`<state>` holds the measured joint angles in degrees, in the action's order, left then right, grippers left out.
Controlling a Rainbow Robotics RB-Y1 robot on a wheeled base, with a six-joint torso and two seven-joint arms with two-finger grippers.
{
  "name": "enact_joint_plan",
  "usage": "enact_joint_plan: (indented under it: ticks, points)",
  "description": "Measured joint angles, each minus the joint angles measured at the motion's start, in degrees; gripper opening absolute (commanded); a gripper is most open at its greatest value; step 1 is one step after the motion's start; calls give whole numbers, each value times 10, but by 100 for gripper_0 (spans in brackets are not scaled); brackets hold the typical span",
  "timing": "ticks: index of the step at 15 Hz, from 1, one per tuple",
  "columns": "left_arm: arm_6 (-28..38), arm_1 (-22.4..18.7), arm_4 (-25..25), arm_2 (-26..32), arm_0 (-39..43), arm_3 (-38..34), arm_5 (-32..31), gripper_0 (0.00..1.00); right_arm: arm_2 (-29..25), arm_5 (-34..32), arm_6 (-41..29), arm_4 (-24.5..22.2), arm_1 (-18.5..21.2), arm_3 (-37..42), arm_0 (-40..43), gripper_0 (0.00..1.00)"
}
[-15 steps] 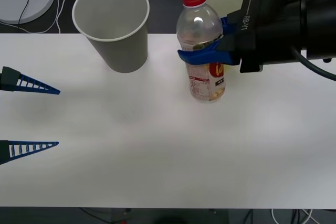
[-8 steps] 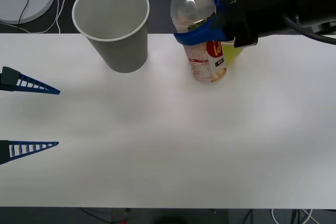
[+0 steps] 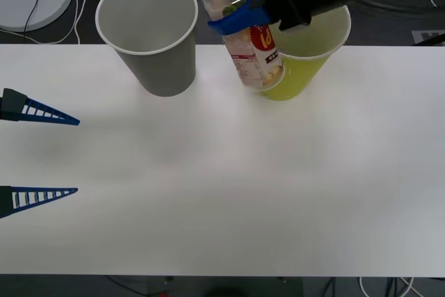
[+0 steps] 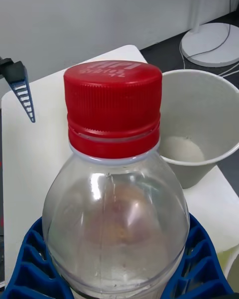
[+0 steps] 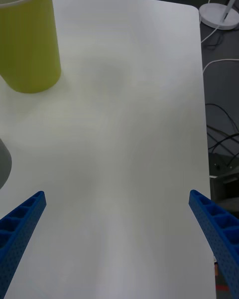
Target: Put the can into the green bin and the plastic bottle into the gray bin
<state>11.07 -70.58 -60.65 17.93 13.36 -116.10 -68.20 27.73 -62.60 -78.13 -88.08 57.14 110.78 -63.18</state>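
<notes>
Bright, even overhead light; soft faint shadows on the white table point(image 3: 222, 193), everything reasonably sharp.

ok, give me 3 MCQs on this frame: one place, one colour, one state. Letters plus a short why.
1. Where is the plastic bottle?
A. lying on the table
B. held off the table between the two bins
C. inside the gray bin

2. What colour is the bottle's cap?
A. red
B. blue
C. white

3. How is the left gripper?
A. shut on the bottle
B. shut on nothing
C. open

Key: 1 B, the right gripper grips it raised and tilted, between the gray bin and the green bin. 2 A, seen close in the right wrist view. 3 C, its blue fingers stand apart over bare table.
</notes>
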Motion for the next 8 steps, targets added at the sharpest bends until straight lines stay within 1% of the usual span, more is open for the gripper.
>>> enact_joint_plan:
  ticks: [5,8]
  points:
    - [0,0,0,0,0,0,0,100,69,-1,0,-10,-38,-79,-85,0]
    - [0,0,0,0,0,0,0,100,91,-2,0,-19,-70,-130,-120,0]
